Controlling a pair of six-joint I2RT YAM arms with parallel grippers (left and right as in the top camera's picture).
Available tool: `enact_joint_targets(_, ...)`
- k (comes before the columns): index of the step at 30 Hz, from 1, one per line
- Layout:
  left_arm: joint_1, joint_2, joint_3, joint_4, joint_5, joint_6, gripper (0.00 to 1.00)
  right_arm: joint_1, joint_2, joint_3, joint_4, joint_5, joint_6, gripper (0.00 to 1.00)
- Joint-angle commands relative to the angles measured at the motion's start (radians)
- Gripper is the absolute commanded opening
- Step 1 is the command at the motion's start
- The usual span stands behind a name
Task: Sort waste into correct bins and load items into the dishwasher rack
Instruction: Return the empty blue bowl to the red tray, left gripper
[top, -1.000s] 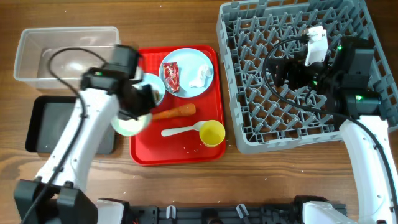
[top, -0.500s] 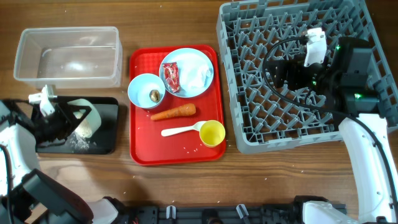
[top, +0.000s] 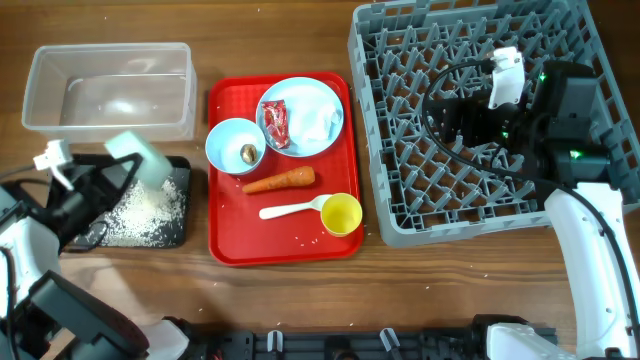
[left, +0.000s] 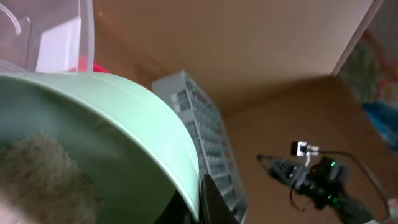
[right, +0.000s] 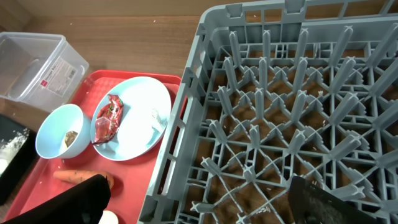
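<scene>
Pale green bowl (top: 135, 152), which I judge light, stiff and slick. My left gripper (top: 112, 172) pinches its rim, the best hold, tipped over the black tray (top: 180, 166) where rice (top: 145, 208) lies. My right gripper (top: 450, 112) hangs agape above the dishwasher rack (top: 372, 150).

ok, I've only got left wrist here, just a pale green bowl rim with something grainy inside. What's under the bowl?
Observer: The black tray. The left pincer holds the bowl tipped over it, and rice grains lie spread on the tray floor.
Operator: Anything in the clear tub?
Observer: The clear tub looks empty from overhead.
Operator: Right arm?
Observer: The right pincer is open above the dishwasher rack, holding nothing.
</scene>
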Motion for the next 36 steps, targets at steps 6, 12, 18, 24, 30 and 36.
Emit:
enact_joint_targets(6,0.103,-0.005,-0.006,-0.059,0.082,0.021,0.04,0.002,0.011,0.016,-0.001,0.008,-0.009,0.95)
enact_joint_targets(12,0.092,-0.015,-0.006,-0.077,0.006,0.051,0.04,0.003,0.011,0.016,0.000,0.008,-0.009,0.94)
enact_joint_targets(18,-0.478,-0.330,-0.003,-0.024,-0.607,-0.203,0.04,0.002,0.011,0.016,0.004,0.025,-0.010,0.94)
enact_joint_targets(24,-1.239,-0.268,-0.003,-0.034,-1.413,-0.627,0.04,0.002,0.011,0.016,0.002,0.028,-0.009,0.94)
enact_joint_targets(30,-1.374,-0.008,-0.003,-0.097,-1.550,-0.737,0.04,0.002,0.011,0.015,-0.002,0.044,-0.010,0.95)
enact_joint_targets(36,-1.374,0.040,0.071,-0.177,-1.535,-0.693,0.83,0.002,0.011,0.007,-0.001,0.061,-0.012,0.95)
